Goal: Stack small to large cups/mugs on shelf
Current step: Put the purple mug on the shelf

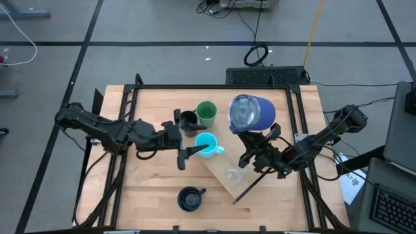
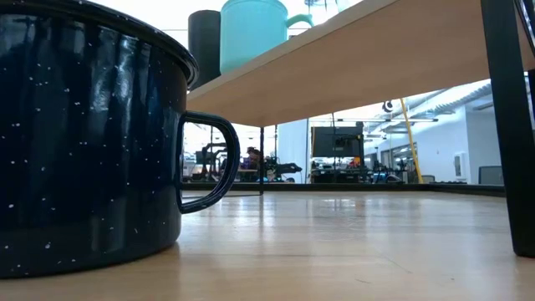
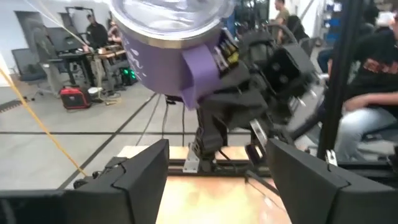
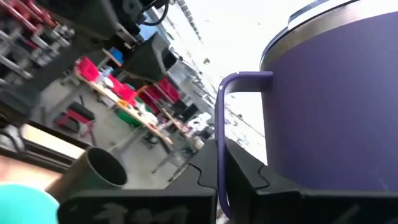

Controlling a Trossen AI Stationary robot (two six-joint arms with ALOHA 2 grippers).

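Note:
My right gripper is shut on the bluish-purple tumbler, which has a clear lid and hangs over the table's far middle. My left gripper stands open just left of the cyan mug, with nothing between its fingers. In the low view the cyan mug and the black cup stand on the light-wood shelf. The small glass cup stands on the plank too. The green cup is beside the black cup. The navy mug stands on the table near the front edge. My right gripper pinches the tumbler's thin purple handle between its two fingers, which lie across it. The fingers come from the table's right side, slanting upward. The tumbler is lifted clear of the table and tilted, its lidded top leaning toward the table's left.
The shelf's dark bracket leg stands on the table at the low view's right. Bare tabletop lies at the near left. People and equipment show in the room beyond the table.

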